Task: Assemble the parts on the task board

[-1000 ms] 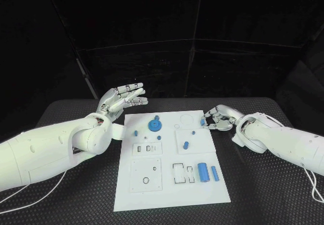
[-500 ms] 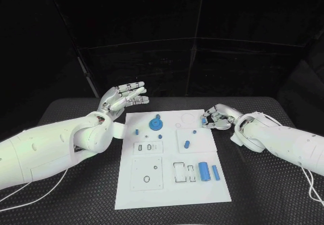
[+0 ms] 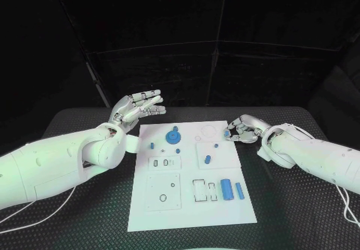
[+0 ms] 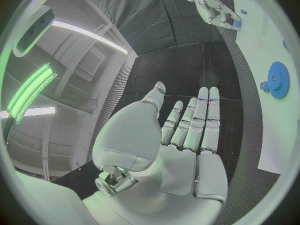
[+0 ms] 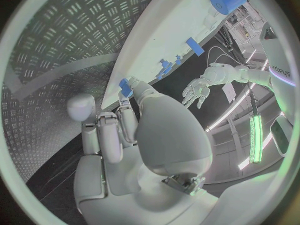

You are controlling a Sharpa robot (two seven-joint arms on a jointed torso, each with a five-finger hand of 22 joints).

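The white task board (image 3: 191, 208) lies in the middle of the table. On it are a blue gear (image 3: 174, 138), a blue cylinder (image 3: 226, 190), a blue bar (image 3: 239, 191) and several small blue pieces. My right hand (image 3: 244, 129) hovers at the board's far right edge and pinches a small blue part (image 3: 227, 134) at its fingertips; the right wrist view shows that part (image 5: 125, 87) just off the board's rim (image 5: 144, 45). My left hand (image 3: 139, 107) is raised beyond the board's far left corner, fingers spread and palm (image 4: 181, 140) holding nothing.
The black ribbed table mat (image 3: 300, 208) surrounds the board on all sides. White cables (image 3: 346, 205) trail from both arms near the table's sides. The left wrist view shows the gear (image 4: 278, 77) and my right hand (image 4: 215, 7) by the board.
My left hand has stayed still. The right hand keeps its pinch on the small blue part in almost the same place.
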